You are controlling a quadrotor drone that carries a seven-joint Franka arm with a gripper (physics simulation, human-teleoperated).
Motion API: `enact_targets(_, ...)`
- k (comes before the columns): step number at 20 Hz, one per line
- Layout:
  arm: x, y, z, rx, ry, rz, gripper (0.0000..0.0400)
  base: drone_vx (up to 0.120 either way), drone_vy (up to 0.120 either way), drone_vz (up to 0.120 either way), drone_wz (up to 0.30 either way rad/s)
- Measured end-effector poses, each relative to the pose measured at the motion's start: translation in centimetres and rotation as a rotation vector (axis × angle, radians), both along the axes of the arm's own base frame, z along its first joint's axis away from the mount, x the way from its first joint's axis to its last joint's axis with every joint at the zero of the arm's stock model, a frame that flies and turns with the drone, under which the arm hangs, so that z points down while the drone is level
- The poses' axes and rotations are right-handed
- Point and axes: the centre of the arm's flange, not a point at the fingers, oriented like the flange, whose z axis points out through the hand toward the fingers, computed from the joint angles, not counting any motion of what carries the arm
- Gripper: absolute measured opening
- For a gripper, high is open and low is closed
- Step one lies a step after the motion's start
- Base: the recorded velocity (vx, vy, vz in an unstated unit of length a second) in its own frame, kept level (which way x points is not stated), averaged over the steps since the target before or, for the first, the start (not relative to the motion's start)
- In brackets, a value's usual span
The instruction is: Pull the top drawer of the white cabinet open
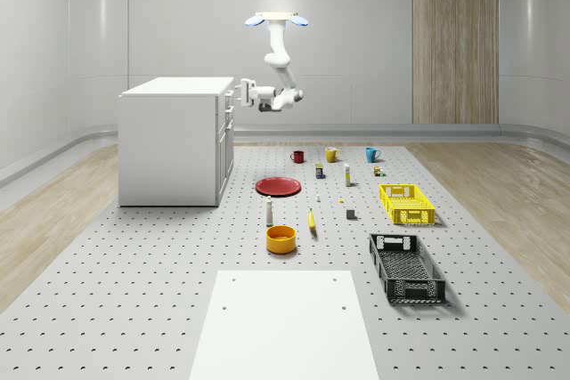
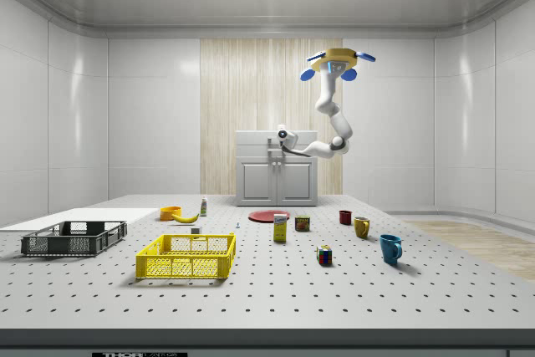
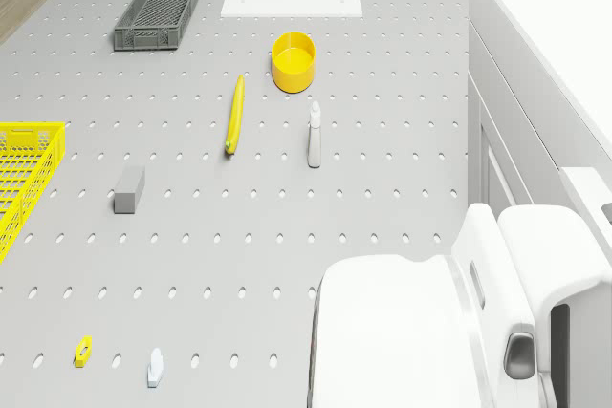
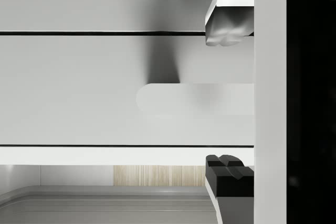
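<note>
Drone (image 1: 277, 18) hovered just right of the white cabinet (image 1: 169, 144), whole-scene view. Gripper (image 4: 229, 100) faced the top drawer (image 4: 105, 90); fingers spread, bracketing its handle (image 4: 194, 98), whose long axis ran across the gap.
</note>
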Motion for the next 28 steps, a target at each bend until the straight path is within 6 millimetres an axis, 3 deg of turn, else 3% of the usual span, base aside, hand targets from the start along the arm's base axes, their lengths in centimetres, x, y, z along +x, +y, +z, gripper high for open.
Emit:
enact_targets(17, 0.4, 2.1, 0.0, 0.0, 0.0, 0.0, 0.0305, 0.0, 0.0, 0.0, 0.0)
enact_targets(19, 0.4, 2.2, 0.0, 0.0, 0.0, 0.0, 0.0226, 0.0, 0.0, 0.0, 0.0)
enact_targets(21, 0.4, 2.3, 0.0, 0.0, 0.0, 0.0, 0.0179, 0.0, 0.0, 0.0, 0.0)
enact_targets(24, 0.4, 2.4, 0.0, 0.0, 0.0, 0.0, 0.014, 0.0, 0.0, 0.0, 0.0)
enact_targets(28, 0.4, 2.4, 0.0, 0.0, 0.0, 0.0, 0.0118, 0.0, 0.0, 0.0, 0.0)
